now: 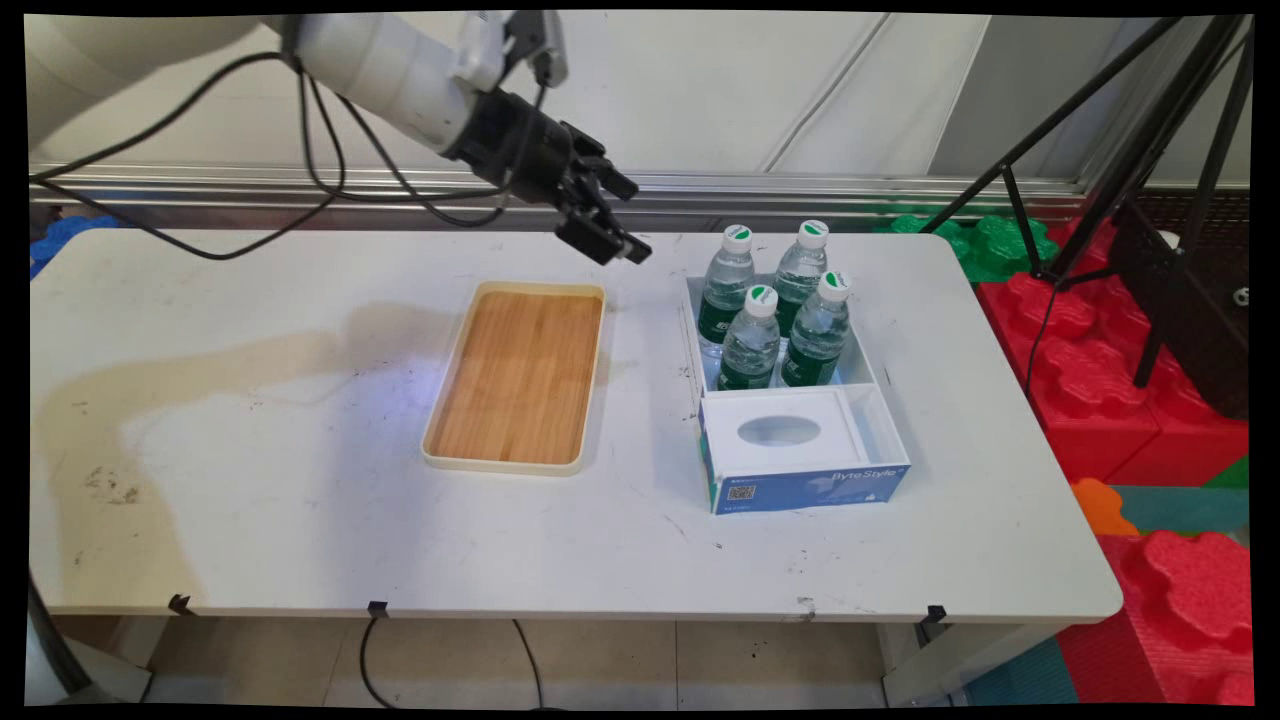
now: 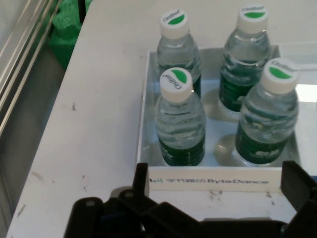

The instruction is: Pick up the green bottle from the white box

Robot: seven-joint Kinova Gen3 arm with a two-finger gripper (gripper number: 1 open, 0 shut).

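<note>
My gripper [image 1: 625,222] hangs open and empty above the far part of the white table [image 1: 250,480], between a wooden tray [image 1: 520,375] and a white box [image 1: 810,488] with a blue front. Several water bottles with green-marked white caps stand upright in the box's far half; the nearest to the gripper is the back left one [image 1: 727,285]. A white insert with an oval hole [image 1: 778,431] fills the box's near half. In the hand view the gripper [image 2: 219,179] looks over the box's wall [image 2: 213,182] at the bottles, with one bottle [image 2: 180,126] closest, between the spread fingers [image 2: 141,176].
The tray is empty and lies left of the box. Red foam blocks [image 1: 1090,370] and green foam blocks [image 1: 990,245] are stacked off the table's right side, with a black tripod [image 1: 1150,170] over them. A metal rail [image 1: 800,185] runs along the wall behind.
</note>
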